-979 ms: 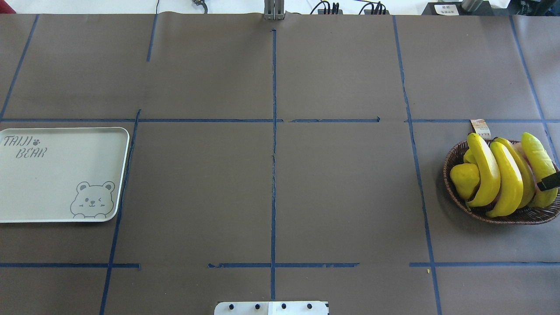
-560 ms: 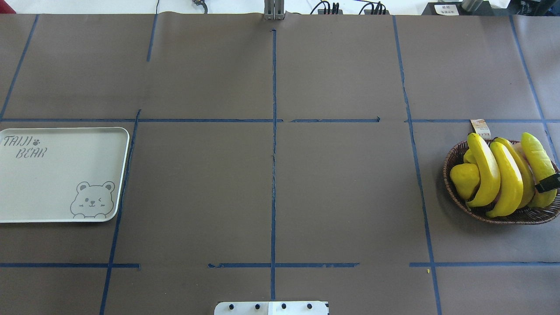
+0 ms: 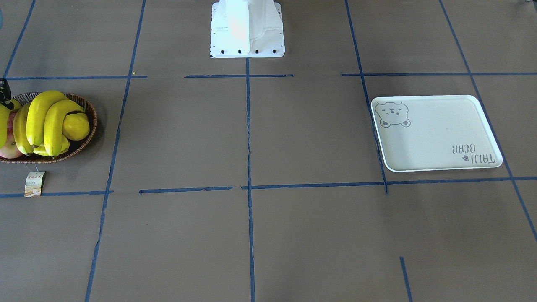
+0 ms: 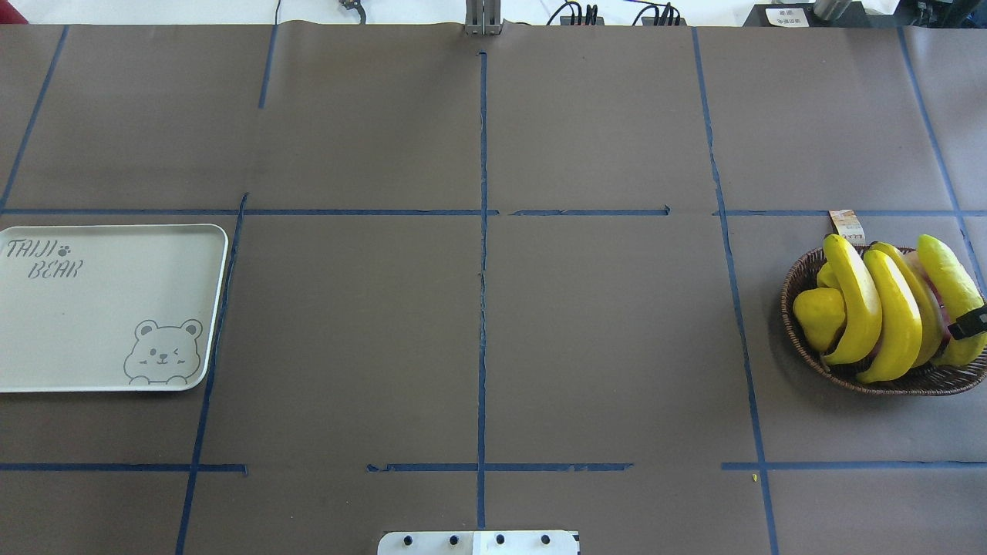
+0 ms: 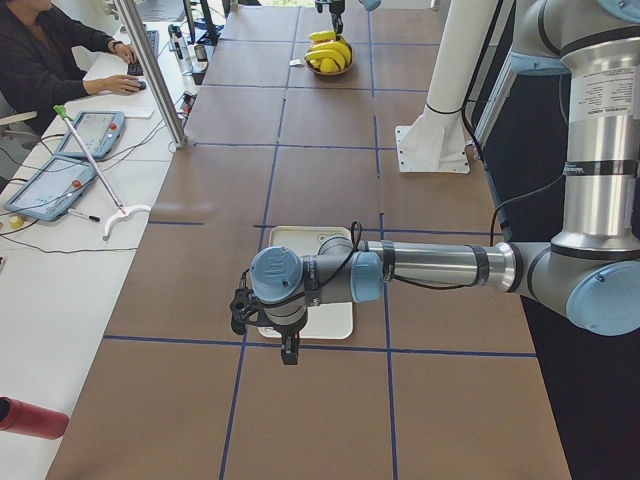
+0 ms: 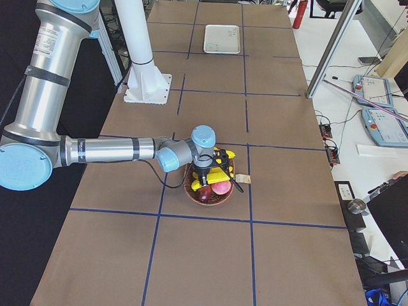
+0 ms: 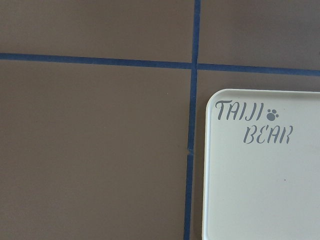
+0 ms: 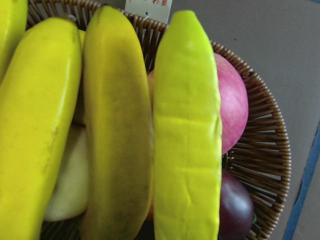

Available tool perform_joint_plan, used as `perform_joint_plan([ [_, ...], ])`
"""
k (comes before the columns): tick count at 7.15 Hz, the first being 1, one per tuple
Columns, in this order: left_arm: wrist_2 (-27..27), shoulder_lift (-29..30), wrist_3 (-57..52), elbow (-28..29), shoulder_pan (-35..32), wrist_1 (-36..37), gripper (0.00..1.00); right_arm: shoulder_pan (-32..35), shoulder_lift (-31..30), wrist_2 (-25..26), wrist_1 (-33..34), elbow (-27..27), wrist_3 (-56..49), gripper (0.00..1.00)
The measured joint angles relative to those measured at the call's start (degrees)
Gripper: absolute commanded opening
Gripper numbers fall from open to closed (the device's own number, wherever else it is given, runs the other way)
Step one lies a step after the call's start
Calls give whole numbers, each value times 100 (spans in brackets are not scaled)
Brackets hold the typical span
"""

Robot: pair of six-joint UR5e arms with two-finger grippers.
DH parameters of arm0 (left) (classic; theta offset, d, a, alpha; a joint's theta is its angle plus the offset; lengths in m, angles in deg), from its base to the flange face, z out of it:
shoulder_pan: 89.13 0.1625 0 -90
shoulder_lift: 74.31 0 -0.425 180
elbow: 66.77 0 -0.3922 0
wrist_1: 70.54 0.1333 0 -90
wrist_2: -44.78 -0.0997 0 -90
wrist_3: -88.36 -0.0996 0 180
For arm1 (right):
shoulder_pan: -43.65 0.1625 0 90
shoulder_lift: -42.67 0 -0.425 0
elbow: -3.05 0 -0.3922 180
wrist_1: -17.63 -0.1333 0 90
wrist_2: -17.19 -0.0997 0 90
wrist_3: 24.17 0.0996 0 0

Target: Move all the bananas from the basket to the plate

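Several yellow bananas [image 4: 894, 316] lie side by side in the brown wicker basket [image 4: 887, 381] at the table's right end, also visible in the front view as bananas [image 3: 40, 113] in the basket [image 3: 84, 142]. My right gripper [image 6: 207, 178] hangs just over them. Only one black fingertip [image 4: 968, 322] shows from overhead, against the rightmost banana [image 4: 948, 281]. The right wrist view is filled by a banana [image 8: 187, 140], and the jaws are partly closed, most likely on it. The cream plate [image 4: 92, 308] lies bare at the left. My left gripper [image 5: 288, 350] hovers by its edge, open.
A lemon [image 4: 817, 316], a pink apple [image 8: 231, 107] and a dark plum [image 8: 235, 210] share the basket. Its paper tag [image 4: 847, 223] lies on the table behind it. The robot's white base [image 3: 247, 29] stands mid-table. A person [image 5: 50, 60] sits at a side desk.
The black fingertip over the rightmost banana looks about the same, but my right gripper has closed further. The rightmost banana has turned slightly; the other bananas, basket and plate have not moved.
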State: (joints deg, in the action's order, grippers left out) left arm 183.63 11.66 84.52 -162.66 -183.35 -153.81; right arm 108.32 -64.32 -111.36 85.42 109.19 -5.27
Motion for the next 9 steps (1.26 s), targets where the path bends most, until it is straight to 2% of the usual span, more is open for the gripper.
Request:
perform_joint_plan([
  [2, 1, 6, 63, -41, 0, 0, 100, 669, -13, -98, 81, 160, -172, 0],
  [5, 7, 10, 74, -127, 0, -9, 100, 1628, 155, -566, 585, 829, -318, 0],
  [7, 54, 119, 126, -237, 8, -138, 100, 1789, 716, -884, 804, 952, -203, 1],
  [9, 315, 372, 960, -242, 285, -901, 99, 1384, 1683, -1188, 1321, 921, 367, 2],
])
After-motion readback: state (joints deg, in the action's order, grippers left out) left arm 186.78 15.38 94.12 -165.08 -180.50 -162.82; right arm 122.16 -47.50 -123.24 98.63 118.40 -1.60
